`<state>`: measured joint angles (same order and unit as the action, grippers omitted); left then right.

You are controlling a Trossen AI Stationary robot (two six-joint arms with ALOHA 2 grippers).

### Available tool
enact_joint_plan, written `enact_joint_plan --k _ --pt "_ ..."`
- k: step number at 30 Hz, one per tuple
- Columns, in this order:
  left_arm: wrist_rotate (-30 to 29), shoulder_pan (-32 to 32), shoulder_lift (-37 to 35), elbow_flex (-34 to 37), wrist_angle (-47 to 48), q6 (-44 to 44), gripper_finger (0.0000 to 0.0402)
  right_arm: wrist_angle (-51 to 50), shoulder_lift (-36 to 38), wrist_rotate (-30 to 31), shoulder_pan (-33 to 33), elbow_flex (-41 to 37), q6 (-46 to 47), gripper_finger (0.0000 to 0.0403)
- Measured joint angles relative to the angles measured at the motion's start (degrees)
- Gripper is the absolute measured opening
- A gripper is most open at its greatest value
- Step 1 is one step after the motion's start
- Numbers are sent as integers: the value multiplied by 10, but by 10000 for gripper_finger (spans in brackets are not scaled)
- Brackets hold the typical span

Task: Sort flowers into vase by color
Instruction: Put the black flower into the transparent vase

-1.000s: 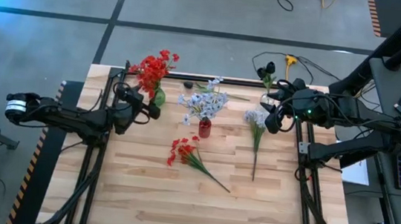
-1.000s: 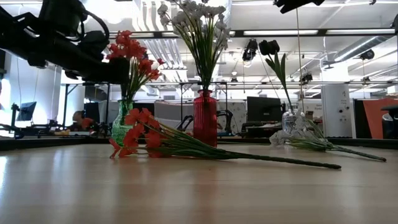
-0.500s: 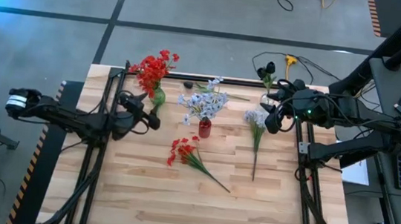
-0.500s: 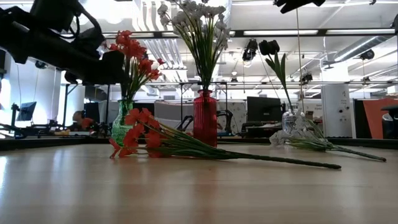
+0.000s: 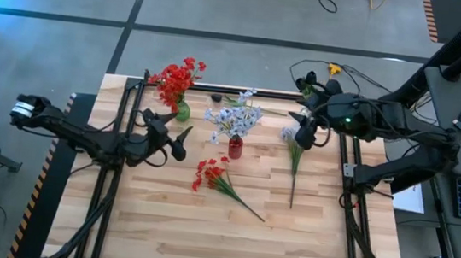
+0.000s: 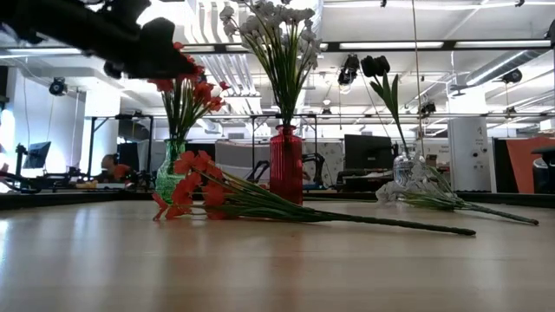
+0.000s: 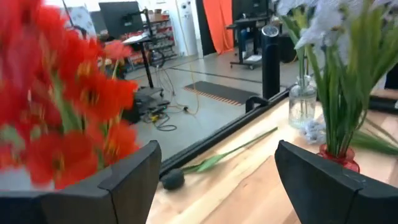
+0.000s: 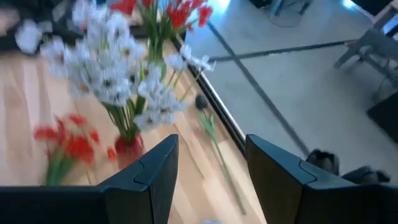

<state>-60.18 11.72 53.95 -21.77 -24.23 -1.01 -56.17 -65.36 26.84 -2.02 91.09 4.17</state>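
thin-stalked red flowers (image 5: 211, 175) flat on pale wood-plank table (image 5: 186, 227)

Seen from above: wooden table (image 5: 159, 233) with red flowers (image 5: 177, 79) in a green vase (image 5: 182, 111) at back left, pale blue-white flowers (image 5: 235, 117) in a red vase (image 5: 234, 147) at centre. Loose red stem (image 5: 212, 177) lying just in front (bloom end leftward). Pale stem (image 5: 294, 157) lying near right gripper (image 5: 304, 135). Left gripper (image 5: 179, 143) open, empty, between green vase and loose red stem.
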Motion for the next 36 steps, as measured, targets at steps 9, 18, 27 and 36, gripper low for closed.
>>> enact_joint_plan --k 9,18,27,36 --pt "-76 18 -2 -136 284 -12 294 -188 -95 1 1 137 -68 178" --pt "-101 20 -5 -157 343 -26 294 -291 -72 -31 58 79 8 176" --pt "-139 21 -9 -168 346 -5 294 -253 -72 -13 137 -59 138 154" --pt "-139 21 -9 -169 348 -10 294 -138 -72 -5 154 -198 179 135"
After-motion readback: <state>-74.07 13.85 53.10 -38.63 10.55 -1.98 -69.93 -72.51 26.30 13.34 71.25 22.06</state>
